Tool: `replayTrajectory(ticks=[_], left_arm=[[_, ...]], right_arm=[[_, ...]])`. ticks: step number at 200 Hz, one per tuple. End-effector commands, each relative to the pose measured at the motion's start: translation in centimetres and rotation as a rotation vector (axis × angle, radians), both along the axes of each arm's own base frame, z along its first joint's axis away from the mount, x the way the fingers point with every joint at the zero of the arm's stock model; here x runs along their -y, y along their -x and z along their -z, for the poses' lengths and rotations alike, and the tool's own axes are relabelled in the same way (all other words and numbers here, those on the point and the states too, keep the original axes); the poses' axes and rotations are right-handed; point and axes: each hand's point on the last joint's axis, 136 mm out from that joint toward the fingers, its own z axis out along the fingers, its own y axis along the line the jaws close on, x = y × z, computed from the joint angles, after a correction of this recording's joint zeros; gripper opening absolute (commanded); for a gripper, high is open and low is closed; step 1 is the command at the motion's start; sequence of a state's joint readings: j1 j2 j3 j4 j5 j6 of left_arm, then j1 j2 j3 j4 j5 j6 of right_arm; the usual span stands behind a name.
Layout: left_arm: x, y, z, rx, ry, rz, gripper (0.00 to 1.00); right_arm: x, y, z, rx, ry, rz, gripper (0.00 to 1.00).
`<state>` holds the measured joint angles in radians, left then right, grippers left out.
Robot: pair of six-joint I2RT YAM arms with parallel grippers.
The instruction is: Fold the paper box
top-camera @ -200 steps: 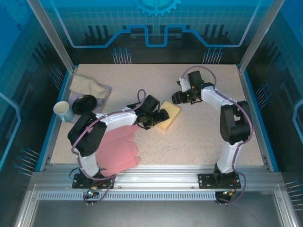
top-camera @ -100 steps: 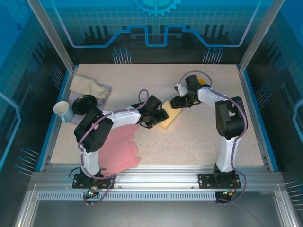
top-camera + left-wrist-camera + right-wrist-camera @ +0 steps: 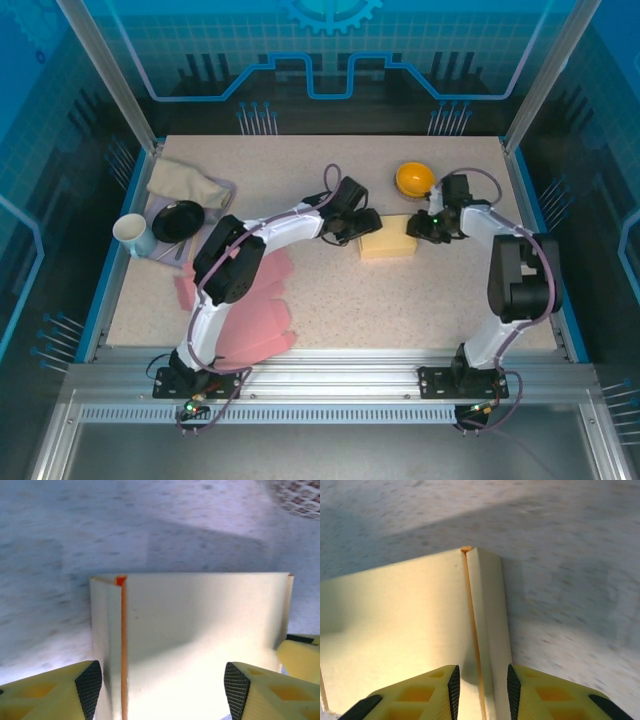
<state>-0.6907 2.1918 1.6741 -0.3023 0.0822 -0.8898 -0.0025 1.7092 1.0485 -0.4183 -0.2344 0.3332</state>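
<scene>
One paper box (image 3: 388, 241) is laid flat near the middle of the tabletop (image 3: 400, 310), its long axis run left to right, with a pincer set at each short end, so neither arm is nearer: the left pincer (image 3: 362, 227) at the left end, the right pincer (image 3: 420, 228) at the right. The left pincer is seen partly closed, jaws still apart over the box's face; the right one's jaws are set close about a creased edge strip, though whether it is grasped cannot be told. One orange bowl (image 3: 414, 178), one white cup (image 3: 131, 232) and one pink unfolded paper box are counted besides
</scene>
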Motion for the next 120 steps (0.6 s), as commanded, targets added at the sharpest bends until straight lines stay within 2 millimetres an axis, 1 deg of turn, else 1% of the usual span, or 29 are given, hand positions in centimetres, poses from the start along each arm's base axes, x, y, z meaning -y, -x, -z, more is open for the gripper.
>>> replayTrajectory(ticks=[1, 13, 35, 49, 63, 76, 87, 99, 109, 120], left_arm=[[3.5, 1.3, 0.6, -0.025, 0.018, 0.115, 0.69], [4.8, 1.3, 0.8, -0.032, 0.018, 0.137, 0.69], [6.7, 1.2, 0.6, -0.029, 0.032, 0.159, 0.69], [7.5, 0.8, 0.5, -0.023, 0.042, 0.161, 0.69], [8.2, 0.2, 0.3, -0.016, 0.048, 0.164, 0.69], [8.7, -0.4, 0.5, -0.018, 0.048, 0.166, 0.69], [9.5, -0.8, 0.2, -0.009, 0.058, 0.174, 0.70], [9.7, -1.4, 0.3, 0.000, 0.054, 0.176, 0.71], [9.8, -1.7, -0.1, 0.015, 0.050, 0.181, 0.71], [9.5, -1.9, -0.7, 0.031, 0.037, 0.190, 0.72]], right_arm=[[2.7, 0.0, -0.7, 0.016, 0.015, 0.110, 0.33], [3.8, -0.3, -0.9, 0.022, 0.017, 0.138, 0.33], [5.8, -1.1, -1.3, 0.029, 0.016, 0.180, 0.33], [7.6, -1.5, -1.9, 0.044, 0.022, 0.226, 0.33], [8.8, -1.6, -2.2, 0.052, 0.021, 0.264, 0.34], [9.6, -1.7, -2.4, 0.055, 0.018, 0.285, 0.34], [10.1, -1.7, -2.5, 0.056, 0.021, 0.303, 0.34], [10.8, -1.6, -2.6, 0.056, 0.037, 0.328, 0.35], [11.1, -1.5, -3.3, 0.075, 0.063, 0.336, 0.35], [11.2, -1.4, -4.7, 0.111, 0.087, 0.333, 0.35]])
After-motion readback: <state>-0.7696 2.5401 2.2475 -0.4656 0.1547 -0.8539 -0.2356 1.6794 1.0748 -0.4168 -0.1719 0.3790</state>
